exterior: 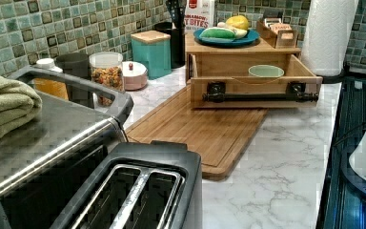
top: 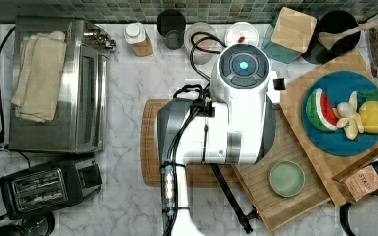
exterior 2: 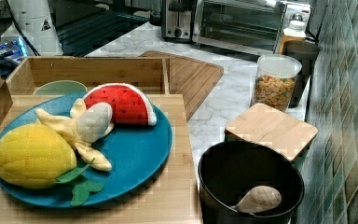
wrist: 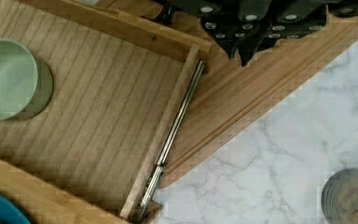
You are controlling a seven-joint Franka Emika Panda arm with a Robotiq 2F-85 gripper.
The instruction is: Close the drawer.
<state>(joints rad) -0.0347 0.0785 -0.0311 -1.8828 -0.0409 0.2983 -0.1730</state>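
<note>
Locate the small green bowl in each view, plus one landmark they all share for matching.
Top view: green bowl lower right, on the drawer floor.
Left view: bowl upper centre-right, inside the open drawer.
Right view: only its rim, left, behind the blue plate.
Wrist view: bowl on the slatted floor.
Shared landmark: the bamboo cutting board under the drawer front.

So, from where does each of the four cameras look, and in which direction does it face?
Top view: overhead, facing straight down on the marble counter; the white arm covers the middle.
Left view: low, beside the toaster, looking along the counter at the open drawer's handle side; the arm's base at the left view's right edge.
Right view: low, behind the blue fruit plate, looking toward the toaster oven.
Wrist view: looks down on the drawer's ribbed floor; dark gripper parts at the edge.
All four share the drawer with the green bowl.
</note>
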